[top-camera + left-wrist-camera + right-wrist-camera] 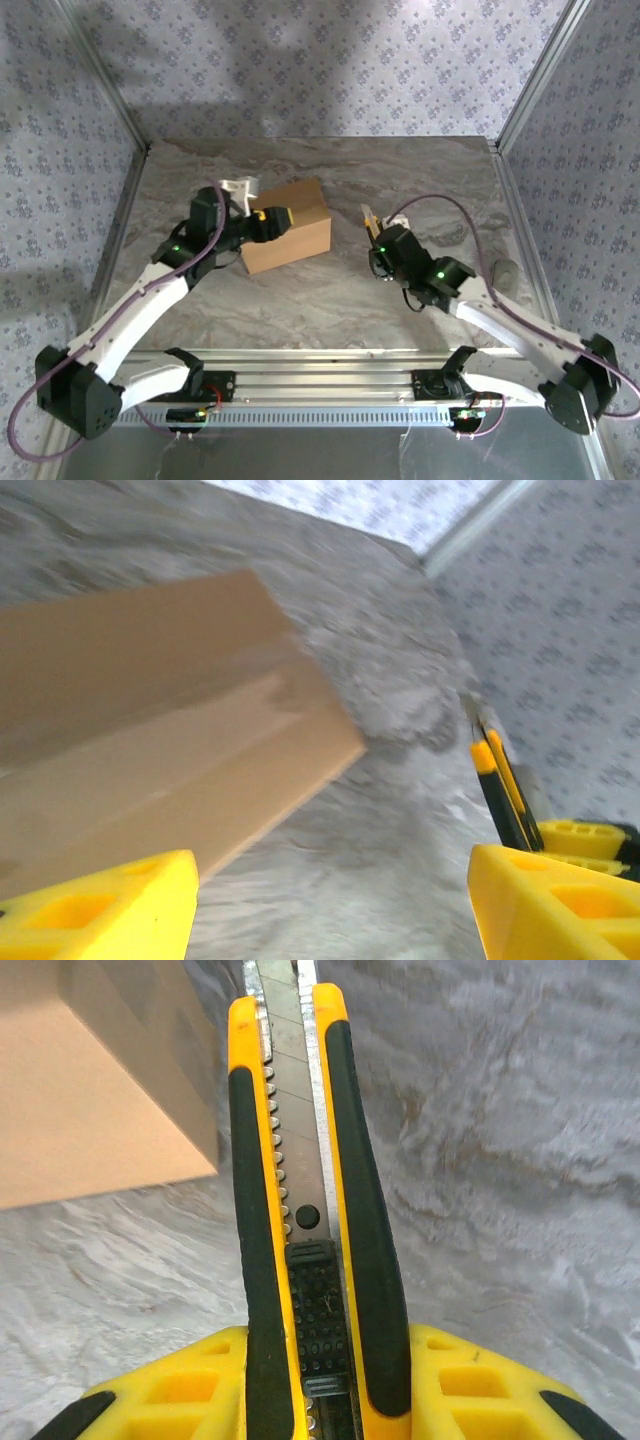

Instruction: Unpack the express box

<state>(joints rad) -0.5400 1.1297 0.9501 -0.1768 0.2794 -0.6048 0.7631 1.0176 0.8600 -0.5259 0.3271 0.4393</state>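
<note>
- Grey stone-look bench (420, 170) holds the express box (290, 232) near its middle, flaps shut.
- Left tool (265, 222) hangs wide open over the box's middle.
- Right tool (380, 250) squeezes a knife (369, 220), blade out, near the box.
- Box looks light and stiff; I would hold its flat sides.

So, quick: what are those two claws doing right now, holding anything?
Left gripper: open, empty, over the box.
Right gripper: closed on the knife.
</note>
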